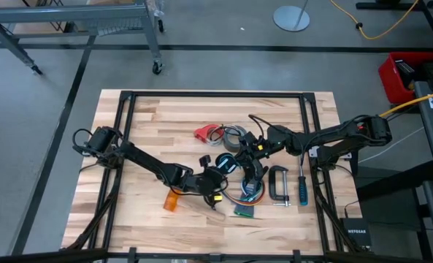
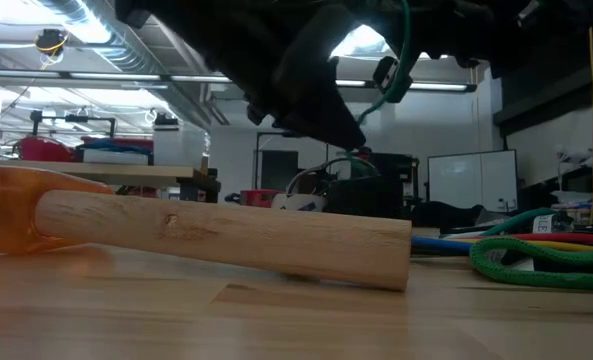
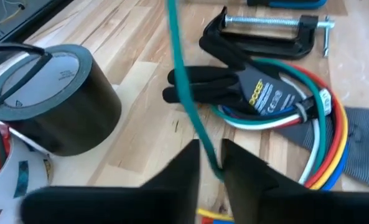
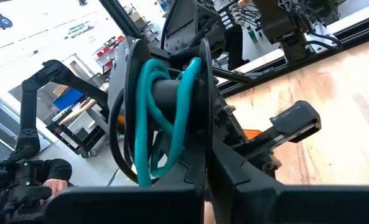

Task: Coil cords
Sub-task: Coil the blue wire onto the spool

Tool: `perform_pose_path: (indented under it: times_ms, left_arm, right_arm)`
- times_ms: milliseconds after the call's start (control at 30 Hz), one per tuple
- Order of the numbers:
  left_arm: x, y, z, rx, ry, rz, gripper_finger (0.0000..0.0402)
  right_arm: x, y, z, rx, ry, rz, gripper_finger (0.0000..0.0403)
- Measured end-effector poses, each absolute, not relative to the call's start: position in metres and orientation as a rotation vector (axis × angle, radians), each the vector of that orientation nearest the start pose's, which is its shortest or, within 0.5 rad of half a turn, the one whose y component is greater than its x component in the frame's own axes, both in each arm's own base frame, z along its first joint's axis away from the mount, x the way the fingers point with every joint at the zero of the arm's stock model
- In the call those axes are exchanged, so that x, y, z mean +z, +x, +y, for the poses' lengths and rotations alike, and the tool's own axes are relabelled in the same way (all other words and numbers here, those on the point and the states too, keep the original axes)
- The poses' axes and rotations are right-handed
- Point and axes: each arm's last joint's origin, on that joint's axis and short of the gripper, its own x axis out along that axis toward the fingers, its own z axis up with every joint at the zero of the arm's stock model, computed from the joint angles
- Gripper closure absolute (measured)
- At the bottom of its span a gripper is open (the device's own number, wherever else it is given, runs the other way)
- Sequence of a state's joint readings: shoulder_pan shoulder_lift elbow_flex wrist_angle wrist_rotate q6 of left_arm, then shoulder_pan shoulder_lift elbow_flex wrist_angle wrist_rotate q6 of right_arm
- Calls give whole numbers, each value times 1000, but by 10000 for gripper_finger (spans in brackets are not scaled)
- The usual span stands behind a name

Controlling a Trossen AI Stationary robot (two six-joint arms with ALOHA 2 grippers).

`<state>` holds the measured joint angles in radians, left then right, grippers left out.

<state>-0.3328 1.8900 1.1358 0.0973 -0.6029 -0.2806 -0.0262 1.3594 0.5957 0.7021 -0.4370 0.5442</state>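
Note:
A thin teal cord [image 3: 183, 93] runs from a black reel [image 4: 165, 93] to my left gripper [image 3: 210, 165]. Several turns of the cord [image 4: 148, 118] lie around the reel's hub. My right gripper [image 4: 206, 183] is shut on the reel near the table's middle [image 1: 242, 152], and the reel [image 1: 225, 162] is off the wood. My left gripper [image 1: 217, 184] is just nearer, closing on the cord. A roll of clear tape in a red dispenser lies farther back by the grey tape roll [image 1: 234, 139]. I cannot pick out a round puck. My left gripper is closing on the teal cord [image 3: 216, 169] with its two fingers, which lie across it. The cord rises from the fingers in a nearly straight line over the table toward the reel. My right gripper holds the reel by the rim of one black flange [image 4: 204, 158], pinched between its two fingers. The reel is lifted clear of the table and stands on edge, its hub lying across the fingers.
A tied bundle of white, green, red, orange and blue cords [image 3: 315, 124] lies beside a C-clamp [image 3: 265, 31], with a blue screwdriver [image 1: 301, 190] to its right. The tape roll [image 3: 53, 102] stands close to my left gripper. An orange tool with a wooden handle [image 2: 226, 235] lies near the front. A person's hand [image 4: 44, 186] shows beyond the table.

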Motion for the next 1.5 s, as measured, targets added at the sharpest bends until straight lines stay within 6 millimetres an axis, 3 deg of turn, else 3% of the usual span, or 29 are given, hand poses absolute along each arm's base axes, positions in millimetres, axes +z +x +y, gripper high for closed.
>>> perform_pose_path:
  times_ms: [100, 300, 533, 900, 1033, 1267, 1500]
  left_arm:
    - [173, 378, -113, 342, 29, 559, 389]
    - [167, 372, -112, 344, 85, 644, 389]
    - [154, 358, -107, 402, 119, 810, 397]
    - [155, 334, -104, 492, 119, 977, 398]
    - [162, 336, -93, 550, 105, 941, 399]
    - [174, 355, -58, 613, -1, 843, 399]
    - [200, 381, -41, 508, -190, 727, 399]
  right_arm:
    - [230, 277, 5, 385, 550, 171, 398]
    - [227, 276, 7, 448, 559, 222, 398]
    - [210, 272, 8, 450, 588, 403, 398]
    - [180, 260, 3, 160, 588, 680, 398]
    - [175, 257, 0, 44, 565, 725, 398]
    - [172, 256, -1, -14, 549, 741, 398]
    - [172, 256, -4, -134, 567, 722, 398]
